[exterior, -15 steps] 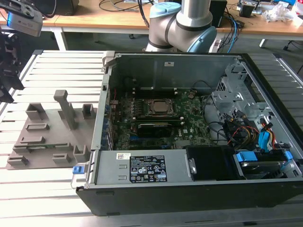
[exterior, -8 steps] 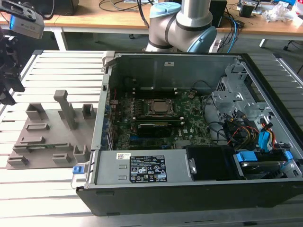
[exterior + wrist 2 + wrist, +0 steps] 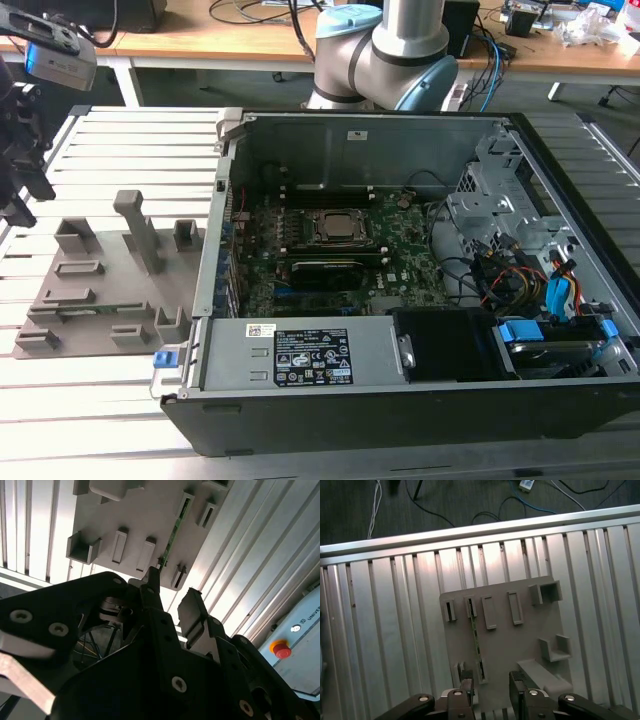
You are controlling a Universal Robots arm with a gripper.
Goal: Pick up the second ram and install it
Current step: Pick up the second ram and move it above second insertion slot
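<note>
One long, thin green ram stick (image 3: 475, 637) stands on its edge in the flat grey plastic holder tray (image 3: 520, 645). Its long axis runs across the tray from a slot block in the far row to a slot block in the row nearest the black gripper (image 3: 491, 686). In both wrist views the near end of the stick (image 3: 174, 530) lies just ahead of the gripper (image 3: 170, 595), closer to one of the two fingers (image 3: 466, 690) than to the other. The fingers are spread apart with nothing between them, and they hang above the tray's edge.

The tray lies on a ribbed aluminium surface (image 3: 385, 645), with bare slats on both sides and the surface's raised edge rail beyond it. In the exterior view the tray (image 3: 100, 290) has one open black computer case (image 3: 420, 400) just beside it on the exterior view's right. One tall grey post (image 3: 140, 230) rises from the tray.
</note>
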